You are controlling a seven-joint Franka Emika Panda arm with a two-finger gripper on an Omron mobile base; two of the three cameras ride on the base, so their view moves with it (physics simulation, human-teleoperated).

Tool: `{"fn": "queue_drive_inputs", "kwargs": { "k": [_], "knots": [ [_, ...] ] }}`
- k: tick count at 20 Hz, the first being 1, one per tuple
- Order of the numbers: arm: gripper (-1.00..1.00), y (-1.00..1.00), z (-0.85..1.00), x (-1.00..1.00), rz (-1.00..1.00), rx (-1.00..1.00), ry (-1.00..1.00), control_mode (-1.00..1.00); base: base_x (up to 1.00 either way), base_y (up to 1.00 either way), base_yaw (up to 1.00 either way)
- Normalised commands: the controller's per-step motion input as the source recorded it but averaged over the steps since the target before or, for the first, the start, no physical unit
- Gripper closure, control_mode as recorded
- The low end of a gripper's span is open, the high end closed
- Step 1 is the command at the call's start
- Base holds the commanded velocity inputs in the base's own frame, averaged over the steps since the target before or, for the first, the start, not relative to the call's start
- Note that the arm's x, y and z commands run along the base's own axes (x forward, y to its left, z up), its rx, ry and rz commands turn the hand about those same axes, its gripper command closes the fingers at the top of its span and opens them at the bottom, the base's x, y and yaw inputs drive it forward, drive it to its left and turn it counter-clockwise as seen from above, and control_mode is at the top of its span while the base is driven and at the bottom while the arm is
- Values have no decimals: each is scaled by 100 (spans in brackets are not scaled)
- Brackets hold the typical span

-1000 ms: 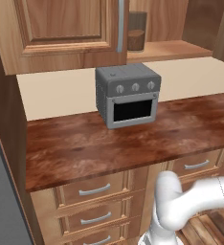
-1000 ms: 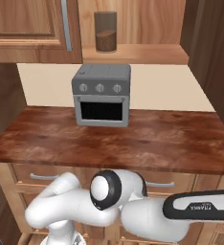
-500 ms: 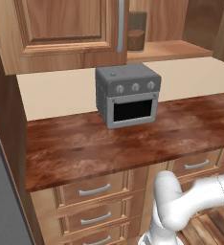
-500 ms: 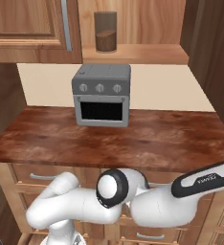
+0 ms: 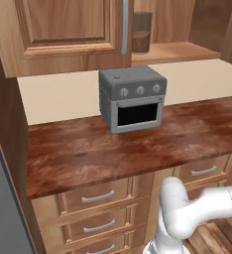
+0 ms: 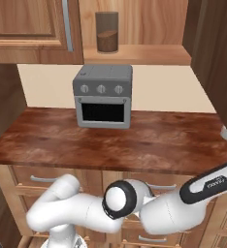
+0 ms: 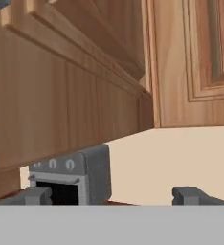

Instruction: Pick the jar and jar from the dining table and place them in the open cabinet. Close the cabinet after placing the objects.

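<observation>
Glass jar with brown powder standing upright inside open cabinet, far above grey oven on wood counter. Hand spread wide and empty, fingertips well apart, facing cabinet underside.

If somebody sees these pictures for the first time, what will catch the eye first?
Most striking is the grey oven, standing in the middle of the wood counter against the pale wall. Above it, one dark glass jar with brown powder stands on the shelf of the open cabinet.
</observation>
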Motion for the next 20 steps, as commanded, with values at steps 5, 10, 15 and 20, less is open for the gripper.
{"fn": "queue_drive_inputs", "kwargs": {
  "k": [5, 10, 15, 20],
  "knots": [
    [-100, 10, 88, -22, 44, 27, -18, -100, 0, 0, 0],
    [-100, 57, 97, 0, 39, 19, -54, -100, 0, 0, 0],
    [-100, 99, 92, 1, 42, -3, -84, -100, 0, 0, 0],
    [-100, 100, 72, 6, 28, -39, -80, -100, 0, 0, 0]
  ]
}}
